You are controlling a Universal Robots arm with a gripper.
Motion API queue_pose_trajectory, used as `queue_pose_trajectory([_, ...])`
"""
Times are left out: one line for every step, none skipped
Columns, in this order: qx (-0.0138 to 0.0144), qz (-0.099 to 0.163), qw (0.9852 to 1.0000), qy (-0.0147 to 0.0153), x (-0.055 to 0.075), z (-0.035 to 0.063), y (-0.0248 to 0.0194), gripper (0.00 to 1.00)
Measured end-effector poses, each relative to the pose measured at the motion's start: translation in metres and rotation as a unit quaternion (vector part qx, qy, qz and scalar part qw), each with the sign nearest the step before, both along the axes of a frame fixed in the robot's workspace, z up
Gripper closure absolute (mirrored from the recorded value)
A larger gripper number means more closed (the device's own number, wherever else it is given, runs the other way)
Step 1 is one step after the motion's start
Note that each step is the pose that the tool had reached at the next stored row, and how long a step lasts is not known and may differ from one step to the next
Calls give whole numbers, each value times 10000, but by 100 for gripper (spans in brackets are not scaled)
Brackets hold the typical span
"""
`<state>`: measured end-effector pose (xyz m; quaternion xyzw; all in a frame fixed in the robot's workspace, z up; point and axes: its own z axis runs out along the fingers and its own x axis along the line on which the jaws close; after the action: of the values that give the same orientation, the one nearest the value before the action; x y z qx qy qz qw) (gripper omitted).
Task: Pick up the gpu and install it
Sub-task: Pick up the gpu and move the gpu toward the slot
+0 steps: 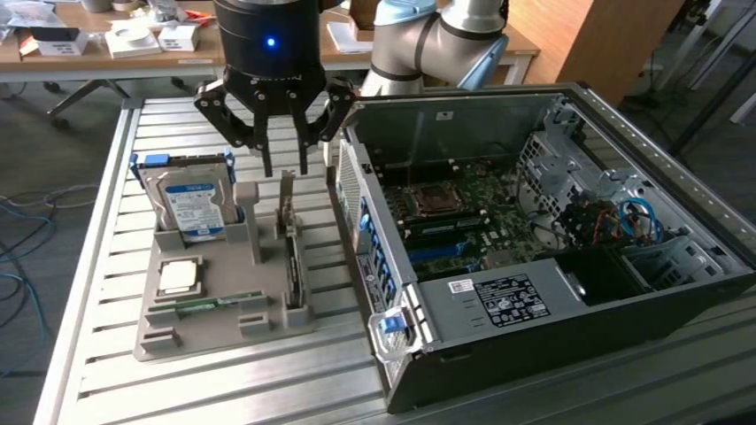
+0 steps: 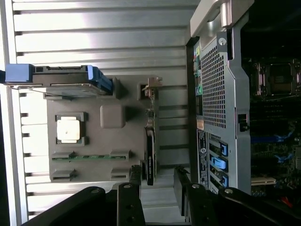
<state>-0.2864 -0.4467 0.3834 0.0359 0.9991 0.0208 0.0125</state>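
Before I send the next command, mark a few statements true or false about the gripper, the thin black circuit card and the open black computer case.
1. The thin black gpu with its silver bracket stands on edge in the grey plastic holder. True.
2. The gripper is shut on the gpu. False: its fingers are open, over the card.
3. The silver hard drive with the blue-white label sits inside the case. False: it stands in the holder.
4. The black computer case lies open, motherboard showing. True.
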Motion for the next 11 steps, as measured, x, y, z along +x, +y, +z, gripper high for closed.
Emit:
queue_pose_trajectory([0, 0, 10000, 0, 0, -13, 0, 58])
queue_pose_trajectory([0, 0, 10000, 0, 0, -28, 0, 58])
queue_pose_trajectory([0, 0, 10000, 0, 0, -43, 0, 58])
queue_pose_trajectory([0, 0, 10000, 0, 0, -58, 0, 58])
queue_pose_trajectory([0, 0, 10000, 0, 0, -75, 0, 58])
queue_pose_trajectory([0, 0, 10000, 0, 0, -90, 0, 58])
queue_pose_trajectory([0, 0, 10000, 0, 0, -104, 0, 58])
queue_pose_trajectory([0, 0, 10000, 0, 0, -118, 0, 58])
queue_pose_trajectory([0, 0, 10000, 0, 0, -133, 0, 58])
queue_pose_trajectory([0, 0, 10000, 0, 0, -147, 0, 58])
queue_pose_trajectory([0, 0, 10000, 0, 0, -162, 0, 58])
